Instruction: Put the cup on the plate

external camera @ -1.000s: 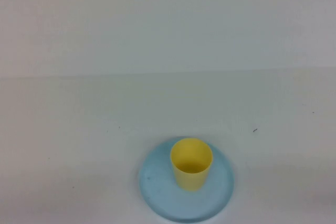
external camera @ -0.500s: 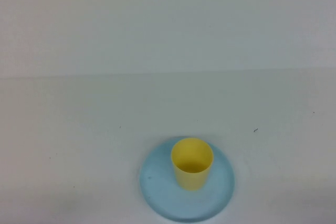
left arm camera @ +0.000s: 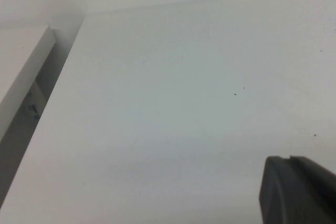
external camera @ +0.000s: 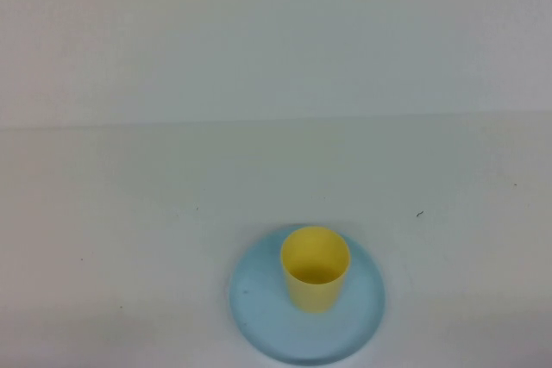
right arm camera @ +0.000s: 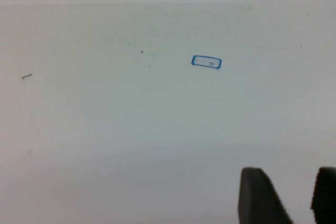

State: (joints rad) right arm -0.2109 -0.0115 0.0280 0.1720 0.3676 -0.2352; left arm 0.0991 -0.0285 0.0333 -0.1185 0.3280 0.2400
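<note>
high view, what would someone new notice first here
The yellow cup stands upright on the light blue plate, near the table's front edge, a little right of centre. Neither arm shows in that view. The left tool appears only in its own wrist view over bare table, and the right tool, open, appears in its wrist view near a small blue rectangle mark.
</note>
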